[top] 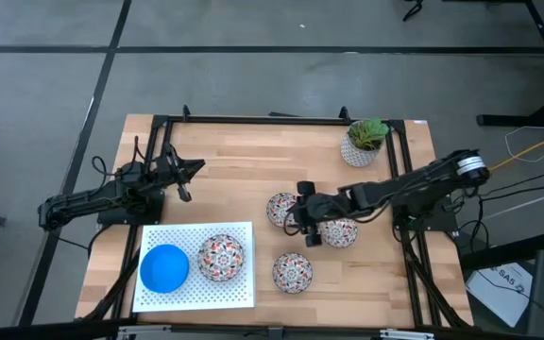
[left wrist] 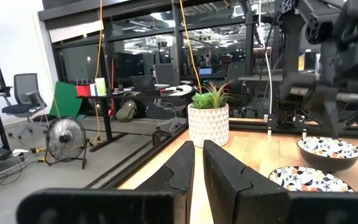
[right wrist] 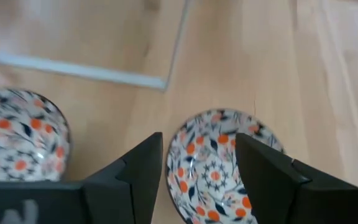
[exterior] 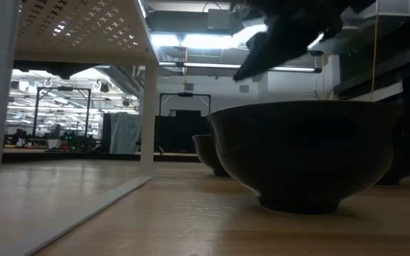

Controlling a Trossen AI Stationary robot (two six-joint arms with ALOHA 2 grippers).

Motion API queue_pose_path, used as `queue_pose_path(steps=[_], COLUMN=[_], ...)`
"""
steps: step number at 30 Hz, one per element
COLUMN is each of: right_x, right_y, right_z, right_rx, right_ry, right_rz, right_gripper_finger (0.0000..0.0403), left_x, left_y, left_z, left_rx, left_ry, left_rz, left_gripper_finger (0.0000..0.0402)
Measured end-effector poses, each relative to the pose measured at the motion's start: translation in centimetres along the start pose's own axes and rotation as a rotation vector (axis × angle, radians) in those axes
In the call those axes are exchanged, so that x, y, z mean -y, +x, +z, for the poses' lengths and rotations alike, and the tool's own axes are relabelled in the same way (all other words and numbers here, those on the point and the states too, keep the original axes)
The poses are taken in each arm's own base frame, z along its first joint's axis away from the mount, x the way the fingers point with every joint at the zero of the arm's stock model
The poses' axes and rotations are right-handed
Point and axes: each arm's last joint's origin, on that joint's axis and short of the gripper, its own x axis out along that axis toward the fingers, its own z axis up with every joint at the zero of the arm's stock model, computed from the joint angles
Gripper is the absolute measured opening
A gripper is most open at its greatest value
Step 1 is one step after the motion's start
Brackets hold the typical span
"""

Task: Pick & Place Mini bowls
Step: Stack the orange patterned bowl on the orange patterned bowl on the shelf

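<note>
Nearest the low camera, one floral bowl (exterior: 305, 153) fills the view as a dark silhouette (its pattern is lost in backlight), with a second bowl (exterior: 211, 153) behind it and the arm's outline overhead.

From above, the mini bowls show clearly: small round dishes, white with a dense red-and-dark flower pattern, plus one plain bright blue bowl (top: 164, 267). The blue one sits on the white perforated tray (top: 244, 293) at the table's front left, touching or just beside a floral bowl (top: 220, 257) on the same tray. Three more floral bowls lie on the bare wood to the tray's right: one (top: 280, 209) beside the right gripper, one (top: 340, 232) partly covered by that arm, and one (top: 292, 272) nearer the front edge.

The right gripper (top: 306, 225) hangs between the first two of these with its jaws open, holding nothing; its wrist camera looks down on a floral bowl (right wrist: 219, 165) framed between the fingers (right wrist: 145, 168), cut off by the picture's edge.

The left gripper (top: 185, 175) waits above bare wood at the table's left, jaws nearly closed and empty. A white pot with a green plant (top: 365, 142) stands at the far right corner, well apart from the bowls.
</note>
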Motion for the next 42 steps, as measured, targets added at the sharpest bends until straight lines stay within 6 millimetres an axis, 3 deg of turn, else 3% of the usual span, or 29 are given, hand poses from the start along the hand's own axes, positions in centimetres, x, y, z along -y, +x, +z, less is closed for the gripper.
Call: queue_pose_path(steps=[10, 32, 36, 42], right_x=[-0.6, -0.8, -0.7, -0.7], right_y=[3.3, 6.1, 5.9, 5.9], right_z=[-2.0, -3.9, -3.8, -3.8], right_rx=[-0.133, -0.228, -0.216, -0.218], right_ry=[-0.017, -0.03, -0.028, -0.03], right_rz=[0.041, 0.029, 0.027, 0.028], right_gripper_finger=[0.02, 0.0196, 0.0157, 0.0039], left_x=[0.0, 0.0, 0.0, 0.0], left_y=[0.0, 0.0, 0.0, 0.0], left_z=[0.0, 0.0, 0.0, 0.0], left_rx=[0.0, 0.0, 0.0, 0.0], left_ry=[0.0, 0.0, 0.0, 0.0], left_rz=[0.0, 0.0, 0.001, 0.001], left_gripper_finger=[0.0033, 0.0029, 0.0029, 0.0033])
